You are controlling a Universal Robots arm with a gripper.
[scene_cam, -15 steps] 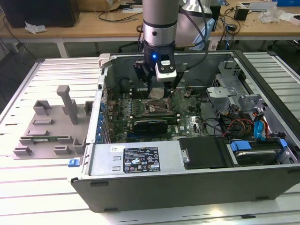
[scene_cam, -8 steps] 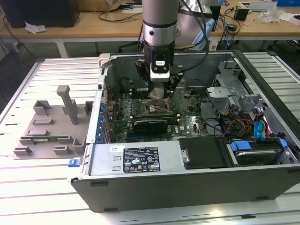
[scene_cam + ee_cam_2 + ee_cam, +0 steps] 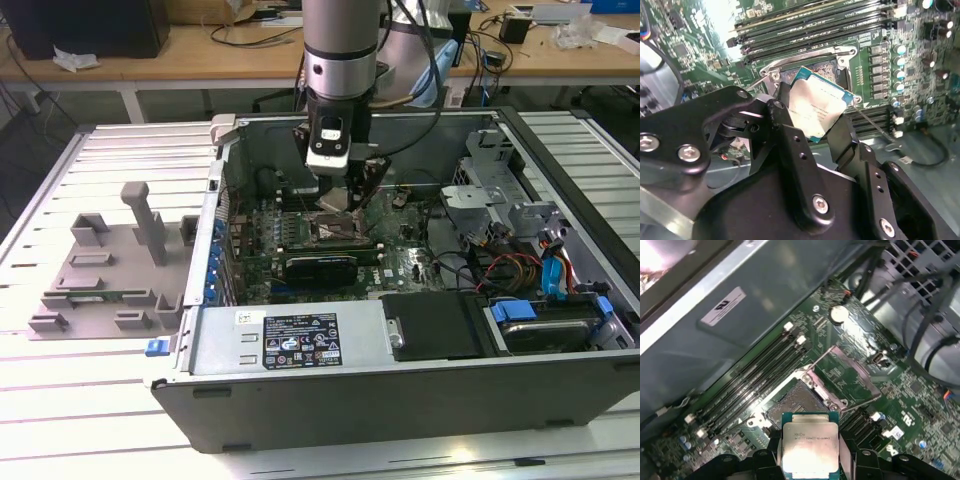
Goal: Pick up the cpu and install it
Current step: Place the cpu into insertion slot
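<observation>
The cpu (image 3: 809,447), a flat square chip with a shiny silver top and a teal rim, is held between the black fingers of my gripper (image 3: 809,460). In the second wrist view the cpu (image 3: 815,107) hangs tilted just above the open motherboard socket (image 3: 827,70), whose metal frame and lever stand raised. In the first wrist view the socket (image 3: 795,402) lies directly beyond the chip. In the exterior view my gripper (image 3: 338,195) is inside the open computer case, just over the socket (image 3: 335,230) on the green motherboard.
Memory slots (image 3: 755,375) flank the socket. A graphics card (image 3: 320,268) sits in front of it, a drive cage (image 3: 490,190) and cables (image 3: 500,265) at the exterior view's right. A grey plastic fixture tray (image 3: 110,270) lies outside the case at the exterior view's left.
</observation>
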